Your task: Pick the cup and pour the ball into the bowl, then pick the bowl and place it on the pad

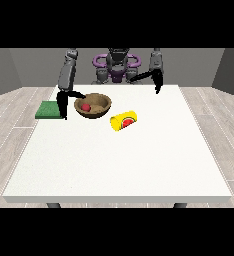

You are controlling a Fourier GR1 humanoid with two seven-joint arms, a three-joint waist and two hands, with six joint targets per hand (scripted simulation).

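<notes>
A brown bowl point(100, 103) stands on the white table point(119, 160) at the back left, with a red ball point(85, 107) inside it. A yellow cup point(124, 121) with a red mark lies on its side just right of and in front of the bowl. A green pad point(49, 110) lies at the table's left edge. The hand at the view's left point(63, 104) hangs between pad and bowl, fingers pointing down, thumb stretched towards the bowl's left rim, holding nothing. The hand at the view's right point(158, 87) hangs open over the table's back edge, away from everything.
The table's front edge point(119, 199) runs across the lower part of the view. A wooden floor point(224, 145) lies round the table.
</notes>
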